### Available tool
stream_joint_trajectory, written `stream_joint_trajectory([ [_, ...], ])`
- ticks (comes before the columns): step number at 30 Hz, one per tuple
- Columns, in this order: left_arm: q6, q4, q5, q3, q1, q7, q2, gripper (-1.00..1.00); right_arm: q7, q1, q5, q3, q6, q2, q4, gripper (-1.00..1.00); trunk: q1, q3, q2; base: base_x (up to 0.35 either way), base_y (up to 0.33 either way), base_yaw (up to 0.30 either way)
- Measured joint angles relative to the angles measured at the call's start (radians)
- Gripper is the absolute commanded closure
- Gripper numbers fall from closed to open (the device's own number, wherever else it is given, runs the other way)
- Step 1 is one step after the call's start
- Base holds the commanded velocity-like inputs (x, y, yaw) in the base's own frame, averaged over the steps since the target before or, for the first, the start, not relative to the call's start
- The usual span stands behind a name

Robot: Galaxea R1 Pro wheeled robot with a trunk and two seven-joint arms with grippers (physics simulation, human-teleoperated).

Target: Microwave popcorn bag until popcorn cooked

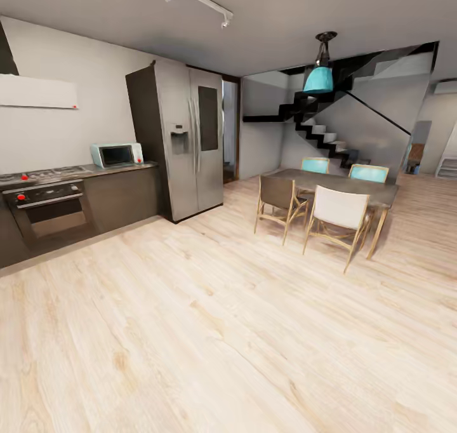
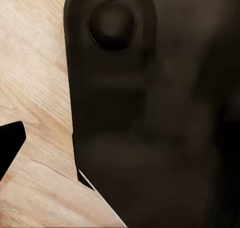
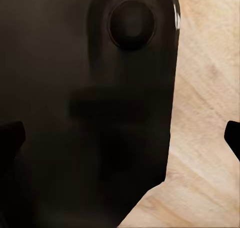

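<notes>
Pale-blue microwave (image 1: 116,155) on countertop (image 1: 120,168), far left. Approach step: drive left, stop square to it. Gripper openings: cannot tell; wrist views mostly dark robot body.

From the head view I see the countertop (image 1: 120,167) running along the left wall. The microwave (image 1: 117,155) stands on it, near its right end. Left of the microwave, the hob (image 1: 44,174) sits on the counter, with the built-in oven (image 1: 47,212) directly below it. The refrigerator (image 1: 181,139) stands just beside the countertop's right end. Well apart to the right, the dining table (image 1: 355,188) stands with chairs (image 1: 339,220) before and behind it. The staircase (image 1: 324,134) rises behind the table.
</notes>
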Motion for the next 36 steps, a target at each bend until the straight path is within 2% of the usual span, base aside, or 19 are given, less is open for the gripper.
stream_joint_trajectory([
  [3, -0.015, -0.017, 0.015, 0.015, -0.002, -0.001, -0.004, -1.0, 0.001, -0.001, 0.003, 0.013, 0.002, 0.0, 0.002, -1.0, 0.0, 0.0, 0.0, 0.0, 0.0, 0.0],
  [8, -0.042, -0.045, 0.015, 0.017, -0.002, -0.001, -0.004, -1.0, -0.001, -0.001, 0.005, 0.013, -0.001, 0.0, 0.001, -1.0, 0.0, 0.0, 0.0, 0.055, 0.0, 0.0],
  [12, -0.065, -0.068, 0.018, 0.013, -0.001, -0.001, -0.004, -1.0, -0.001, -0.001, 0.005, 0.013, -0.004, 0.002, 0.001, -1.0, -0.001, 0.0, 0.0, 0.294, 0.0, 0.0],
  [20, -0.063, -0.072, 0.021, 0.013, -0.001, -0.001, -0.003, -1.0, -0.001, -0.001, 0.003, 0.011, -0.005, 0.004, 0.001, -1.0, -0.001, 0.0, 0.0, 0.328, 0.0, 0.01],
  [36, -0.057, -0.07, 0.022, 0.014, -0.001, 0.004, -0.004, -1.0, -0.003, -0.001, -0.001, 0.011, -0.035, 0.003, 0.001, -1.0, -0.001, 0.0, 0.0, 0.33, 0.0, 0.256],
])
